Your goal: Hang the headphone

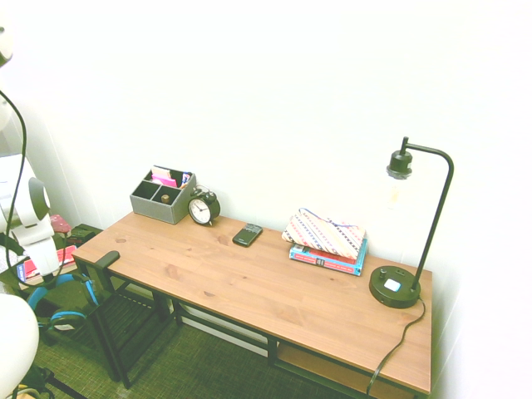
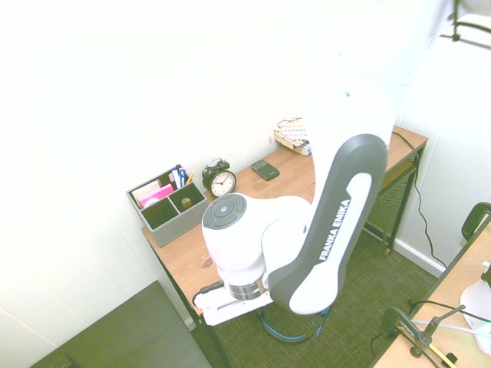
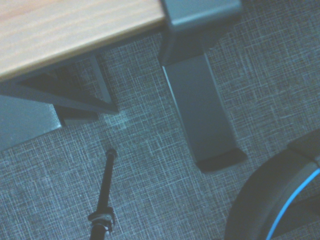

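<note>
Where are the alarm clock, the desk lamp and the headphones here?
Alarm clock (image 1: 200, 211): first exterior view, on its white face.
Desk lamp (image 1: 395, 296): first exterior view, on its round black base.
Headphones (image 3: 261, 192): wrist view, on the black band beside its blue lining.

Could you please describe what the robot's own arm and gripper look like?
The arm is glossy white with rounded housings, a dark grey band along one link lettered FRANKA EMIKA, and a grey oval panel of buttons. Near the wrist sits a silvery metal ring; the gripper has a white casing.
</note>
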{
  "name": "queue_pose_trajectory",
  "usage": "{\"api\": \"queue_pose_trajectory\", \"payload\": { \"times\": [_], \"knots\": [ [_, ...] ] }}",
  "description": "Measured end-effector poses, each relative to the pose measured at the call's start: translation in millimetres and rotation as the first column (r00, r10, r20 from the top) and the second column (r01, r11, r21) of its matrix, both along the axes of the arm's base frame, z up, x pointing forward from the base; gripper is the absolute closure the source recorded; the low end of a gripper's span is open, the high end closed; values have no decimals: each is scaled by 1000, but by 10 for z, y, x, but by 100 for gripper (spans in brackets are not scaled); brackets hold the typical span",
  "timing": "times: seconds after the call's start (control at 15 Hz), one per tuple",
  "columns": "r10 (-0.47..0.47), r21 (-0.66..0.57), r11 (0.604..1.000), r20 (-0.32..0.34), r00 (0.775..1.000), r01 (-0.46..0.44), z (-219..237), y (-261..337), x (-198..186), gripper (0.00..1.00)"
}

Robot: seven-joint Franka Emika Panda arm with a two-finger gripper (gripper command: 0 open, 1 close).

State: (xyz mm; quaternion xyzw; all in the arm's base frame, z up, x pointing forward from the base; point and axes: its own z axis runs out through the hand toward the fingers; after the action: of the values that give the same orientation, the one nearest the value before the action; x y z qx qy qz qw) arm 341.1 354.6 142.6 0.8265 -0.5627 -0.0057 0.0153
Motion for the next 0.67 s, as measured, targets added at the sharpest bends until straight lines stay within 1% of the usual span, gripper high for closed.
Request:
{"api": "queue_pose_trajectory", "payload": {
  "times": [0.13, 0.33, 0.67],
  "knots": [
    [1, -13, 1000, -2, 1000, -1, -209, 41, 94, 100],
    [21, -20, 1000, -30, 999, -22, -408, 81, 142, 100],
    [50, -24, 998, -38, 998, -51, -670, 60, 476, 100]
  ]
}}
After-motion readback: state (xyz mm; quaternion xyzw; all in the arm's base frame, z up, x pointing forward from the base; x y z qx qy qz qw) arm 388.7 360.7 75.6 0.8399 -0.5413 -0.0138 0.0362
